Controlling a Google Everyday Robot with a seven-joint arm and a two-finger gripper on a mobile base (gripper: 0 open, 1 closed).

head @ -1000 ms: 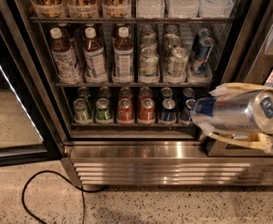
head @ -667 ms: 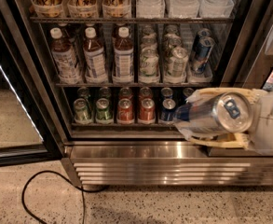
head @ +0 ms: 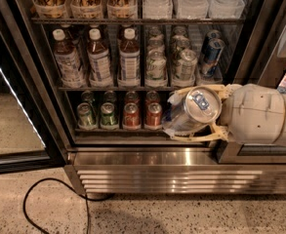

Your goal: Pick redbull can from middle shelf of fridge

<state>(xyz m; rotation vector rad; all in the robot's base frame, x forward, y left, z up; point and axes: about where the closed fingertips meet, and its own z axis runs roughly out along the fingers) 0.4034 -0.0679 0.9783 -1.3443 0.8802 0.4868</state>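
My gripper (head: 182, 115) reaches in from the right in front of the fridge's (head: 59, 130) lower rack. Its two cream fingers (head: 197, 138) are shut on a slim silver-and-blue redbull can (head: 195, 108), held on its side with the shiny lid and pull tab facing the camera. The can is outside the racks, below the middle shelf (head: 132, 87). That shelf holds white-capped brown bottles (head: 98, 57), pale tall cans (head: 156, 65) and more blue-and-silver redbull cans (head: 212, 56) at its right end.
The lower rack holds short green cans (head: 107, 115) and red cans (head: 132, 116) just left of the held can. The top shelf has clear containers (head: 157, 1). The open glass door (head: 15, 106) stands at the left. A black cable (head: 59, 199) lies on the floor before the steel louvered base (head: 172, 177).
The gripper with the can has moved left across the fridge front. The can's lid now faces the camera more squarely.
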